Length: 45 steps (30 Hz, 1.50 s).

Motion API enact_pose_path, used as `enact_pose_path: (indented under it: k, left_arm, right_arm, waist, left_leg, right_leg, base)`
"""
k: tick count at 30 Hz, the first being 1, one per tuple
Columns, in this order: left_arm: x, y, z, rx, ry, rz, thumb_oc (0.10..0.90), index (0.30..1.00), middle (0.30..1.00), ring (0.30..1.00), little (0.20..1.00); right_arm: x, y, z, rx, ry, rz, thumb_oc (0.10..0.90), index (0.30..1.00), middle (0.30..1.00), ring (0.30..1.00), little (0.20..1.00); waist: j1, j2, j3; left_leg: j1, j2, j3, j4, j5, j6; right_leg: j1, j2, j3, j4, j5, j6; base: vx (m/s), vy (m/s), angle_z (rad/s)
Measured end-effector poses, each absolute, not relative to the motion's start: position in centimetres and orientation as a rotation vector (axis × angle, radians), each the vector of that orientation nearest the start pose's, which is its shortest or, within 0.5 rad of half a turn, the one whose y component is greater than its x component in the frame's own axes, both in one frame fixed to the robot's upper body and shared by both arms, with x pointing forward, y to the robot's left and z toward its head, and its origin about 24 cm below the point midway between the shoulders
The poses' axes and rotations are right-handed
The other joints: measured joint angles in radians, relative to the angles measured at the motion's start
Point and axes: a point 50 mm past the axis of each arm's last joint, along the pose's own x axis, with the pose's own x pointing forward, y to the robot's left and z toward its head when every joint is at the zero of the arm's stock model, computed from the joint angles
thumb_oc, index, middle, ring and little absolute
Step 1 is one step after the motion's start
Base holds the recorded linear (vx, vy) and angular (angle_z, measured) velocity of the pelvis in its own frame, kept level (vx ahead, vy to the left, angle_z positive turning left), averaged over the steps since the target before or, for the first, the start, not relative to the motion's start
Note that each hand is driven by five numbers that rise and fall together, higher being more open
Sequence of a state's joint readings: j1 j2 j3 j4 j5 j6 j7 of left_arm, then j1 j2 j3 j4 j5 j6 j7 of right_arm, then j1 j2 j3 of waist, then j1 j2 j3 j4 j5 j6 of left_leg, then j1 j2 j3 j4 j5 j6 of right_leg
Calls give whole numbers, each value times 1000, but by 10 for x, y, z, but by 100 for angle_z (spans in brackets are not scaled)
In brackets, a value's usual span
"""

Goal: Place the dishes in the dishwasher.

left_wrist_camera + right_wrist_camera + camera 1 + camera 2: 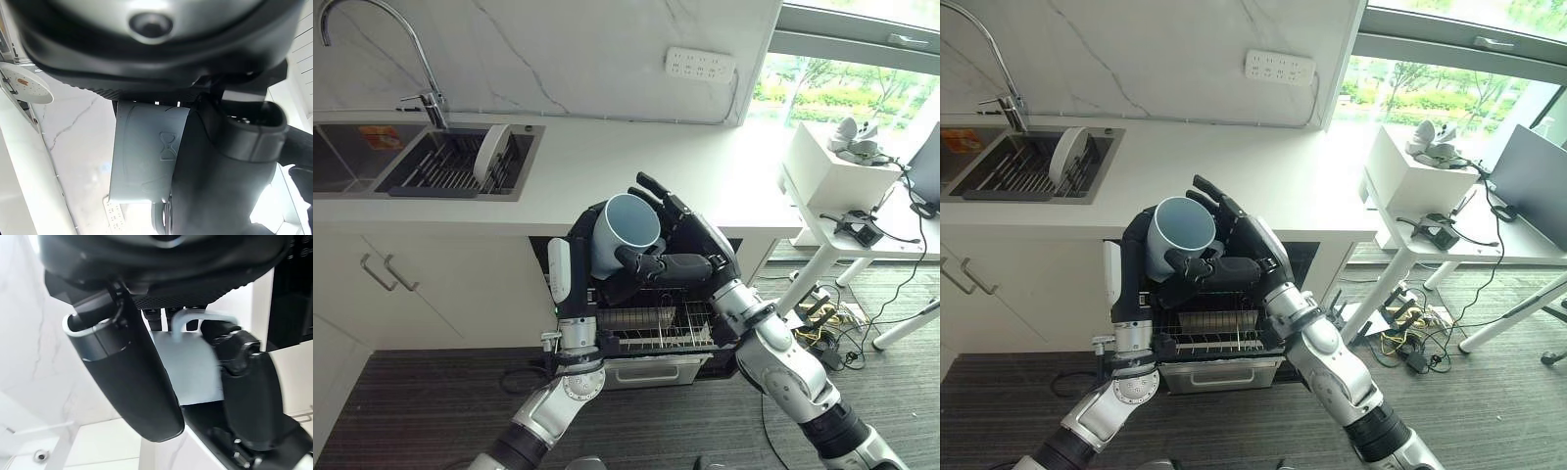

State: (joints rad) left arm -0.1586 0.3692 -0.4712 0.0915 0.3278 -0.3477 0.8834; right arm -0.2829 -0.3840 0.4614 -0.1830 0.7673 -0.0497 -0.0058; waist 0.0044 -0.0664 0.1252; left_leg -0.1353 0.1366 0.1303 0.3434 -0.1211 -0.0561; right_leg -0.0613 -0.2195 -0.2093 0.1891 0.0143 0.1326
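i'm looking down at the long white stone countertop [636, 166] running under the marbled white wall, with the steel sink [372, 162] set into it at my left and a round white plate [490, 154] standing on edge in the sink's dark ribbed drying rack [450, 171]. below the counter's front edge the open dishwasher's wire rack drawer [656, 328] is sticking out, metal tines showing, and i'm seeing nothing sitting in the part that is visible. above that drawer i'm holding the pale blue ceramic mug [625, 227] in my left hand, its open mouth tilted up toward the camera. my right hand [690, 250] is open at the mug's right side, fingers stretched out past its rim and thumb crossing the front of its body; in the right wrist view the mug [193, 364] is sitting between thumb and fingers. my left hand [570, 269] is closed on the mug from the left, its white-covered back standing upright beside the mug's wall. off to my right a white side table [847, 191] is carrying a white box [832, 166] and some small dark gear.
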Motion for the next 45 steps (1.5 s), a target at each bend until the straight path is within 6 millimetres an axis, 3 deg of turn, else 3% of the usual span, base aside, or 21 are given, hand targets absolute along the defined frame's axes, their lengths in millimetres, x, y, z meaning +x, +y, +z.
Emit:
enact_pose_path:
  k: [7, 13, 20, 21, 22, 23, 40, 41, 42, 45]
  left_arm:
    - [248, 129, 82, 420, -637, 293, 400, 300, 300, 300, 300]
    - [247, 127, 82, 442, -653, 279, 400, 300, 300, 300, 300]
    - [248, 128, 81, 446, -650, 279, 400, 300, 300, 300, 300]
    - [248, 128, 81, 446, -650, 279, 400, 300, 300, 300, 300]
    - [248, 128, 81, 446, -649, 278, 400, 300, 300, 300, 300]
    - [248, 127, 81, 446, -650, 278, 400, 300, 300, 300, 300]
    - [250, 128, 77, 499, -631, 282, 400, 300, 300, 300, 300]
    - [250, 128, 77, 500, -629, 281, 400, 300, 300, 300, 300]
    - [250, 128, 76, 500, -626, 280, 400, 300, 300, 300, 300]
    - [250, 128, 75, 471, -602, 283, 400, 300, 300, 300, 300]
  right_arm:
    - [265, -79, 126, 368, -188, 606, 800, 900, 900, 900, 900]
    - [266, -74, 104, 317, -102, 617, 800, 900, 900, 900, 900]
    - [266, -73, 104, 317, -101, 618, 800, 900, 900, 900, 900]
    - [266, -73, 104, 317, -101, 618, 720, 780, 780, 780, 780]
    - [266, -73, 104, 317, -101, 618, 584, 575, 575, 575, 575]
    - [266, -73, 104, 317, -101, 618, 400, 300, 300, 300, 300]
    - [267, -73, 101, 265, -94, 560, 400, 300, 300, 300, 300]
    - [267, -74, 101, 265, -92, 559, 449, 373, 373, 373, 373]
    - [267, -74, 100, 265, -89, 557, 800, 900, 900, 900, 900]
    - [267, -73, 99, 298, -74, 559, 800, 900, 900, 900, 900]
  waist:
    - [1, -3, 2]
    - [1, -13, 12]
    - [2, -12, 13]
    - [2, -12, 13]
    - [3, -12, 14]
    - [3, -12, 14]
    - [28, -6, 39]
    - [28, -6, 39]
    - [28, -6, 39]
    - [28, -6, 39]
  left_leg:
    - [2, 0, 1, 0, 0, 0]
    - [8, 0, 5, -1, 0, 1]
    - [7, 0, 4, -1, 0, 1]
    - [7, 0, 4, -1, 1, 1]
    - [6, 0, 4, -1, 1, 1]
    - [6, 0, 3, -1, 0, 1]
    - [0, -5, -4, 1, 2, 1]
    - [0, -5, -4, 1, 2, 1]
    - [0, -5, -5, 1, 2, 1]
    - [0, -5, -5, 1, 3, 2]
  right_leg:
    - [0, 0, 2, 0, 1, 1]
    - [2, 0, 8, 3, 0, 1]
    - [2, 0, 7, 3, 1, 1]
    - [2, 1, 7, 3, 1, 1]
    - [2, 1, 6, 3, 1, 1]
    - [2, 1, 6, 2, 1, 1]
    - [3, 1, 0, 3, 1, 2]
    - [3, 1, 0, 3, 1, 2]
    - [3, 1, 0, 3, 1, 1]
    - [3, 1, 0, 4, 1, 1]
  base:
    - [0, 0, 0]
    - [4, 0, -1]
    - [0, 0, 0]
    - [0, 0, 0]
    - [0, 0, 0]
    - [0, 0, 0]
    - [1, -2, 1]
    - [0, 0, 0]
    - [0, 0, 0]
    - [-26, 5, 1]
